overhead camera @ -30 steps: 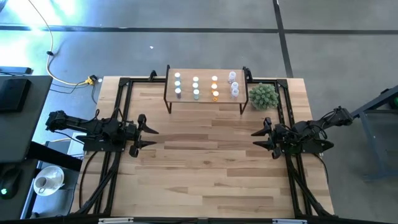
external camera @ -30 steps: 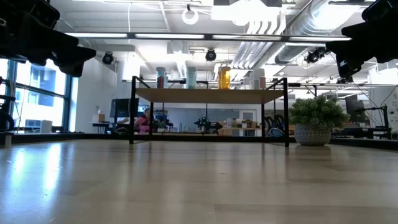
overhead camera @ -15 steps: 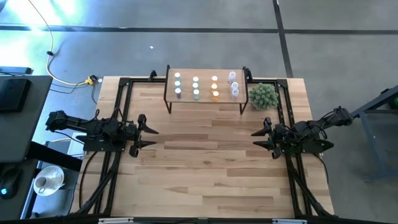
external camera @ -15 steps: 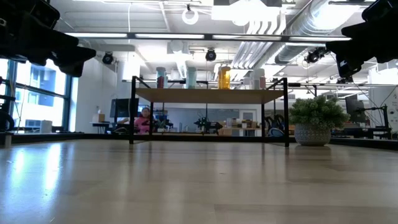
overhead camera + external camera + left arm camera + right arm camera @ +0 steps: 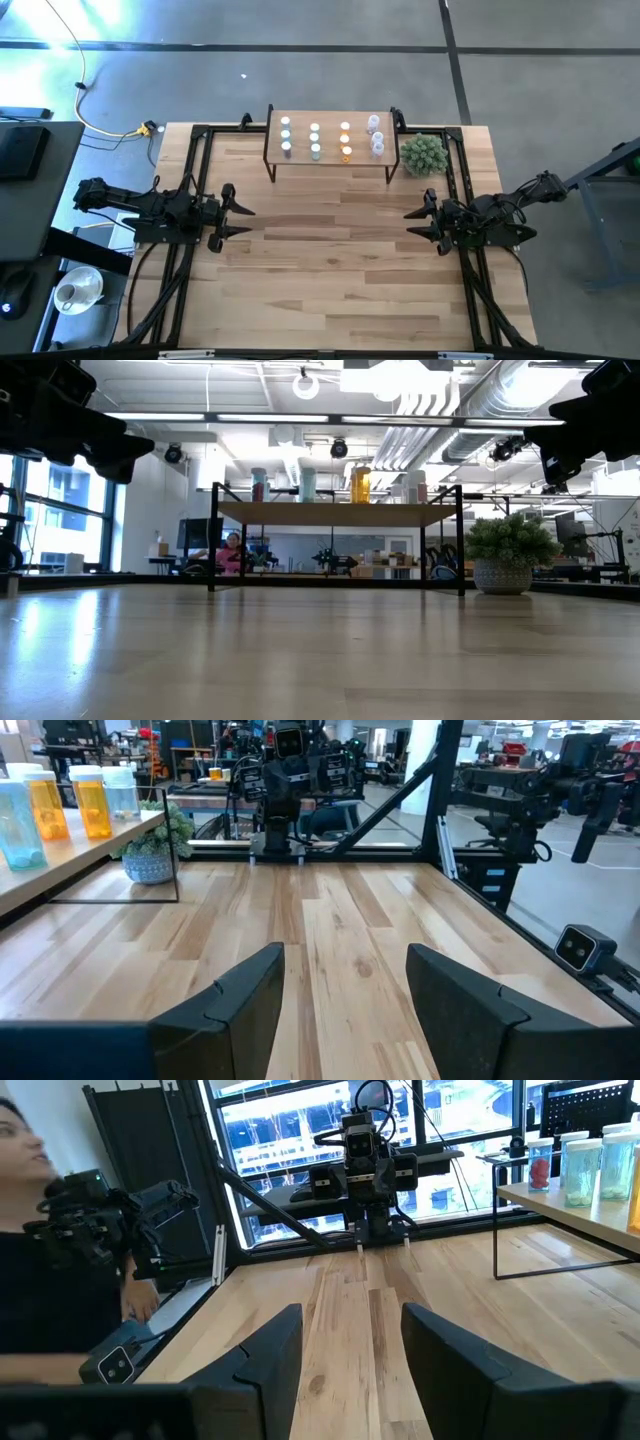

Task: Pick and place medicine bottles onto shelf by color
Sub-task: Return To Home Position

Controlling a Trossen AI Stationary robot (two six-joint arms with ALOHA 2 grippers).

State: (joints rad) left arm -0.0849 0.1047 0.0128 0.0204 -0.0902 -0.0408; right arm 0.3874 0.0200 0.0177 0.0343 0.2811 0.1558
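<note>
One shelf (image 5: 300,161) at 12 o'clock carried at least eight bottles (image 5: 314,152) in four columns; left gripper (image 5: 250,222) at 9 o'clock, right gripper (image 5: 407,225) at 3 o'clock, both level, spread apart.

left pincer (image 5: 240,212): arm folded low, fingers apart | right pincer (image 5: 414,223): arm folded low, fingers seemingly apart

Potted green plant (image 5: 423,154), plank tabletop (image 5: 330,260), yellow cable (image 5: 140,130) on the grey floor (image 5: 300,70)
</note>
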